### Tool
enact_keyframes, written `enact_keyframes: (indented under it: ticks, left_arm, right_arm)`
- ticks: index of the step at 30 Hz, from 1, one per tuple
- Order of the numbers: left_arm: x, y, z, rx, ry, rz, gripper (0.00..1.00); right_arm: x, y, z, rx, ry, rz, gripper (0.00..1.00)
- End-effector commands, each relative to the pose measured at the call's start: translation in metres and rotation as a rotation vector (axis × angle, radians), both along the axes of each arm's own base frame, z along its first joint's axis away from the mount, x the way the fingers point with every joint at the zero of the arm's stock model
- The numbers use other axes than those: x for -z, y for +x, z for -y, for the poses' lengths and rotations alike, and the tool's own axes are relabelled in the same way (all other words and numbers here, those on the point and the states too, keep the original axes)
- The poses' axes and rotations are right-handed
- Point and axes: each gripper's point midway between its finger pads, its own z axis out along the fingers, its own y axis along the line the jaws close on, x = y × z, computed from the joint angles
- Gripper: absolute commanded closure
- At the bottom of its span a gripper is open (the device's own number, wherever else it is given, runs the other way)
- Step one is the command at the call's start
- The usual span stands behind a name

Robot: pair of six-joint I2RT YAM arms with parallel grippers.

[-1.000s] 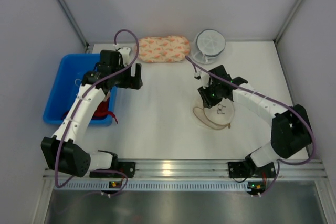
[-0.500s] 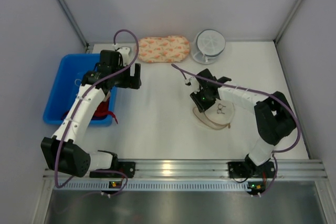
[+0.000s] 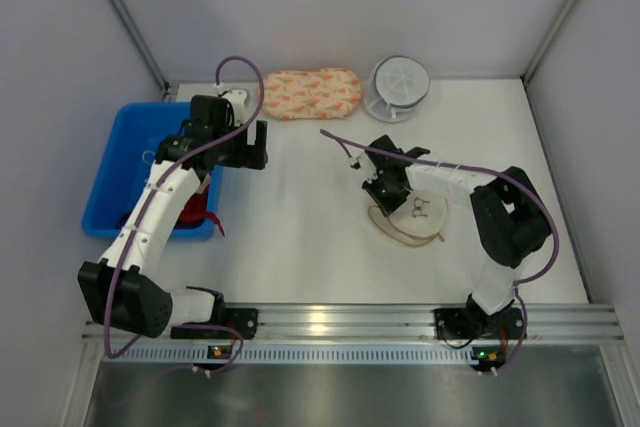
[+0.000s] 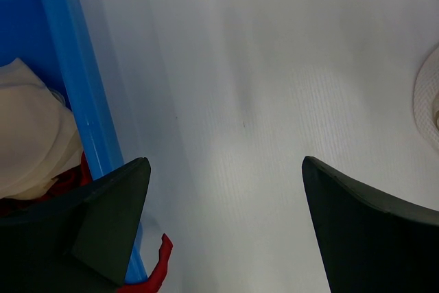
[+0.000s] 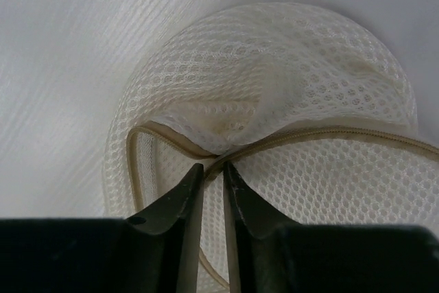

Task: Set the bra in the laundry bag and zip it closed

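Fabric first: the soft, plain beige bra (image 4: 31,135) lies bunched inside the blue plastic bin (image 4: 82,101) at the left of the bench (image 3: 300,207), on top of a red cloth (image 3: 195,209). I judge it light, limp and easily snagged; it will droop and trail from whatever point I take. I would pinch a thick gathered fold near its middle, not a strap, so it comes away from the red cloth in one lump.

My left pincer (image 4: 225,162) is spread wide and empty, hovering over bare bench just beside the bin's wall, with the bra off to one side of it.

Well apart, at right centre, sits the round laundry bag (image 3: 400,227) of see-through beige mesh. My right pincer (image 5: 211,168) is pressed nearly together on its beige edge trim, where the two rim lines converge; the mesh above puckers there. That trim is the firmest hold; the mesh itself would stretch.

Behind, a peach floral pouch (image 3: 312,93) and a white round ribbed container (image 3: 400,82) stand near the back edge.
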Motion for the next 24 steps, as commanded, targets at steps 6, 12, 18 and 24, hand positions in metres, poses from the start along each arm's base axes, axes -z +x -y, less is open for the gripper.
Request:
enact_keyframes:
  ticks: [6, 12, 18, 24]
  left_arm:
    - [-0.02, 0.009, -0.004, -0.017, 0.007, 0.075, 0.02]
    - [-0.021, 0.008, -0.003, 0.017, 0.018, 0.083, 0.02]
    - [-0.029, -0.009, 0.013, 0.159, -0.023, 0.122, 0.02]
    - [-0.018, -0.034, 0.049, 0.349, -0.167, 0.062, 0.04]
  right_arm:
    - [-0.01, 0.0, -0.016, -0.059, -0.014, -0.01, 1.0]
    - [-0.066, 0.008, -0.046, -0.114, 0.153, 0.056, 1.0]
    - [-0.145, 0.006, -0.07, -0.215, 0.38, 0.189, 1.0]
    - [-0.197, 0.008, -0.053, -0.193, 0.526, 0.258, 1.0]
